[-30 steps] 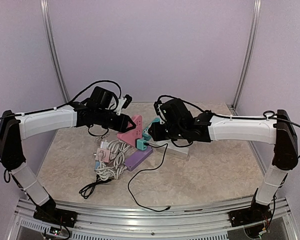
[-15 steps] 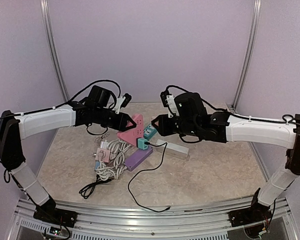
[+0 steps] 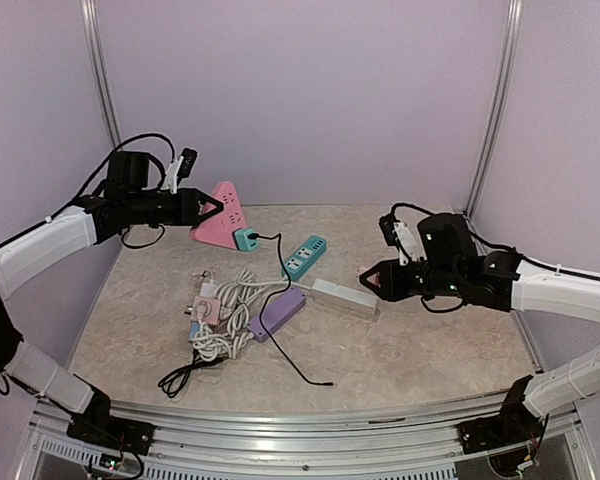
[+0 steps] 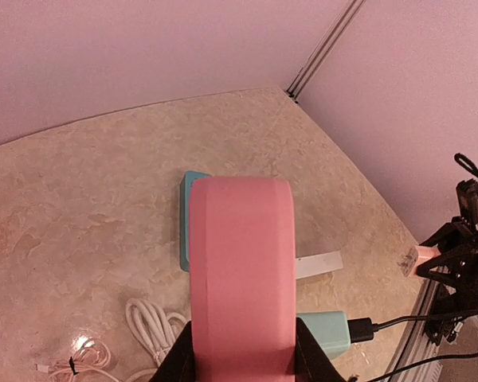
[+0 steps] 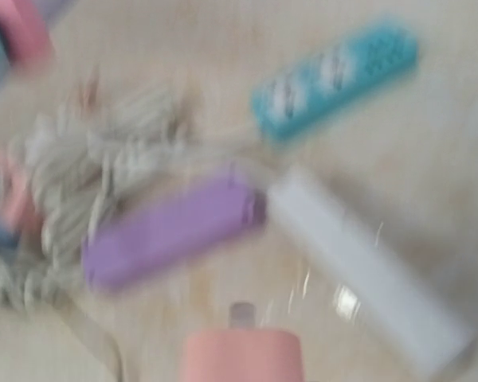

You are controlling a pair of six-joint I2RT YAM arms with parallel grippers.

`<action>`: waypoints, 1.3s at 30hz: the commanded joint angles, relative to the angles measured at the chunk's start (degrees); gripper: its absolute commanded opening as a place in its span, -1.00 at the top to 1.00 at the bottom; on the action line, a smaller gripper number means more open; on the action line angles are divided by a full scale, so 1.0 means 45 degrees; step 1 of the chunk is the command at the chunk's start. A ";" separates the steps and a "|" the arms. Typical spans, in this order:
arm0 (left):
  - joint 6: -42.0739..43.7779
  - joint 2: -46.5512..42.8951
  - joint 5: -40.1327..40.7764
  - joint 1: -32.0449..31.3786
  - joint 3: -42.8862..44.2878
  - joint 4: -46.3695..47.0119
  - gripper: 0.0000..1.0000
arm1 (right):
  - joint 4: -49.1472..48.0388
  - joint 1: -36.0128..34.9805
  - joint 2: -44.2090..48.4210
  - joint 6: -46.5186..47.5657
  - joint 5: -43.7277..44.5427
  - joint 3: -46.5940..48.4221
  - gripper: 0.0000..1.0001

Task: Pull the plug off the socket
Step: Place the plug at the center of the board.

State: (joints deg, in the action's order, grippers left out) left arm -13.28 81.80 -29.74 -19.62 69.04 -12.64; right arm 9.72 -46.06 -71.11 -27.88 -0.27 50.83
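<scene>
Two grips: left fingers (image 4: 182, 362) clamp the pink, wedge-shaped socket (image 4: 240, 270), right fingers (image 3: 382, 271) pinch a small pink plug (image 5: 243, 354), well apart.

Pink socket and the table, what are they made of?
The pink socket looks like hard plastic, smooth with a soft sheen and rounded moulded edges. The table looks like beige marble, with veins and shiny spots, though it could be a printed sheet.

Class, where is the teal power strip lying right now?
In the top view, the teal strip lies near the table's middle, right of the pink socket, with the white strip just in front of it.
</scene>
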 commanded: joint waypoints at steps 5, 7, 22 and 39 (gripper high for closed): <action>0.0103 -0.1479 -0.0586 0.0599 -0.1864 0.0983 1.00 | -0.0676 -0.0565 0.0519 -0.1221 -0.2633 -0.2947 1.00; 0.0095 -0.1389 -0.0863 0.0608 -0.1791 0.1084 1.00 | -0.1181 -0.0758 0.0275 -0.1534 -0.2738 -0.3367 1.00; -0.0052 -0.1207 -0.1160 0.0609 -0.1884 0.1130 1.00 | -0.1382 -0.1045 -0.1973 -0.1385 -0.1977 -0.3639 0.85; -0.0077 -0.1156 -0.1215 0.0607 -0.1884 0.1106 1.00 | -0.1277 -0.1060 -0.2498 -0.1520 -0.1604 -0.3951 0.03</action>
State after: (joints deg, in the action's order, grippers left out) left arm -13.28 76.47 -34.02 -17.17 60.31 -10.28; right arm 3.55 -50.50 -82.30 -34.61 -8.73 33.80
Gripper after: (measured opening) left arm 0.302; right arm 0.430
